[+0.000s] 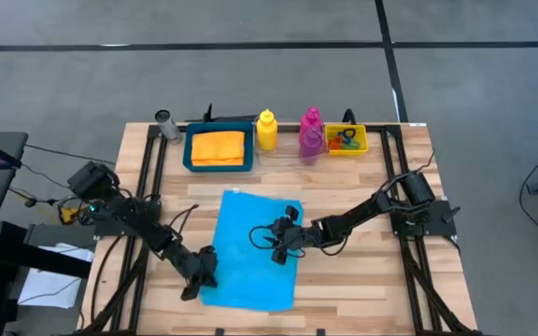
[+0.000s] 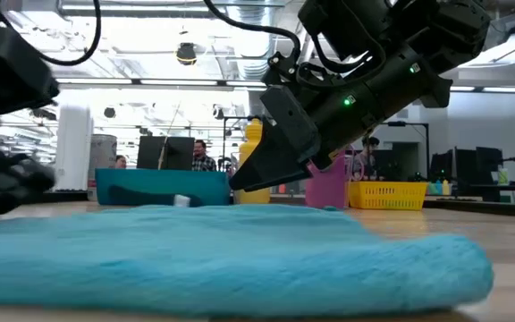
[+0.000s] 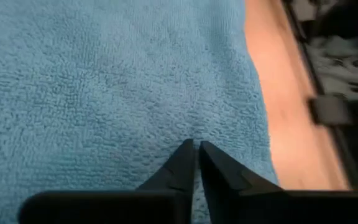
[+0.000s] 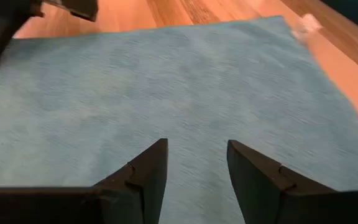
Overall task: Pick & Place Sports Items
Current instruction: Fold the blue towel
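The cyan cloth (image 1: 250, 247) lies flat mid-tabletop. The left gripper (image 1: 197, 276) has its fingers pinched together on the cloth's near-left edge — likely to straighten it — while the right gripper (image 1: 276, 241) hovers, fingers apart, holding nothing.

The small coloured rings (image 1: 346, 141) in the yellow bin (image 1: 360, 147) are too small to be counted. Whether cloth is pinched between the left gripper (image 3: 196, 149)'s closed fingertips cannot be told. The cyan cloth (image 2: 213, 255) is cut off at the low view's left edge.
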Robot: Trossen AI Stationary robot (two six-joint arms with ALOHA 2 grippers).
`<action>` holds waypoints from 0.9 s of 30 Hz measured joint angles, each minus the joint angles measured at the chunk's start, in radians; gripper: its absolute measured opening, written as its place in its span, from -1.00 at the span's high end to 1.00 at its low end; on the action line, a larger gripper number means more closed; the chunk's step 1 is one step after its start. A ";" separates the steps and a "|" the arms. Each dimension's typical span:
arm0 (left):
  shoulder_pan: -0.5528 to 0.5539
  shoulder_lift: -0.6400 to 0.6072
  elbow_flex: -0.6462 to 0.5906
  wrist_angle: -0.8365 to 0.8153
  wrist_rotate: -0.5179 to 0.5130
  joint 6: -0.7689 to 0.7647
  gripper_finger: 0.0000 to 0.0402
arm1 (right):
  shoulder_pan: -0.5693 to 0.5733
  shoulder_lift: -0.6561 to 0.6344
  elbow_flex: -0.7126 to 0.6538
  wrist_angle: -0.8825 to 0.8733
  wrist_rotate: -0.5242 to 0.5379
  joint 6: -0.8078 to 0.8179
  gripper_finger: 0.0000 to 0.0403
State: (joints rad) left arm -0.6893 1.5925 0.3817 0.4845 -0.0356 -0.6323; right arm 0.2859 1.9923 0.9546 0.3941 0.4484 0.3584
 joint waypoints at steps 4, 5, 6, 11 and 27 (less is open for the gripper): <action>-0.019 0.000 0.000 -0.002 0.016 -0.031 0.98 | 0.000 0.000 0.000 0.000 0.000 0.000 0.21; -0.019 0.000 0.000 0.002 0.008 -0.031 0.97 | 0.000 0.000 0.000 0.000 0.000 0.000 0.21; -0.018 0.000 -0.001 0.011 0.001 -0.030 0.96 | 0.000 0.000 0.000 0.001 0.000 0.000 0.21; 0.008 0.000 -0.002 0.128 -0.020 -0.019 0.85 | 0.000 0.000 0.000 0.005 0.003 0.001 0.21; 0.206 -0.013 -0.002 0.359 -0.105 0.207 0.30 | -0.028 -0.099 0.001 -0.097 0.094 0.094 0.21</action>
State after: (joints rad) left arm -0.4836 1.5793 0.3801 0.8438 -0.1407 -0.4252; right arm 0.2583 1.8937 0.9558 0.2976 0.5424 0.4526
